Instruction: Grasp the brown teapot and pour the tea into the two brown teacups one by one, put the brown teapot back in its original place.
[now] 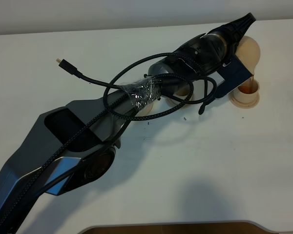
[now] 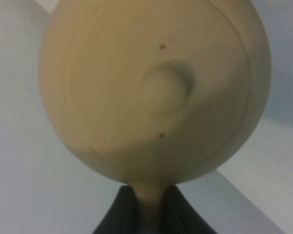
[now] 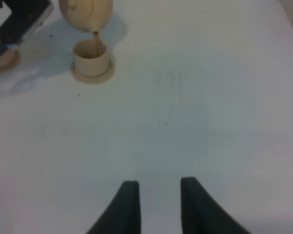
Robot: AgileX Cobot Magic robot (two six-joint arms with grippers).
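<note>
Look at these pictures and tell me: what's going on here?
The left gripper is shut on the handle of the brown teapot and holds it tilted over a teacup. The cup stands on its saucer toward the right of the white table. A thin stream of tea runs from the spout into the cup, which already holds some. The right gripper is empty, jaws apart, taking no part.

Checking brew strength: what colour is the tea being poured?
Amber-orange tea, clearest in the exterior high view.
</note>
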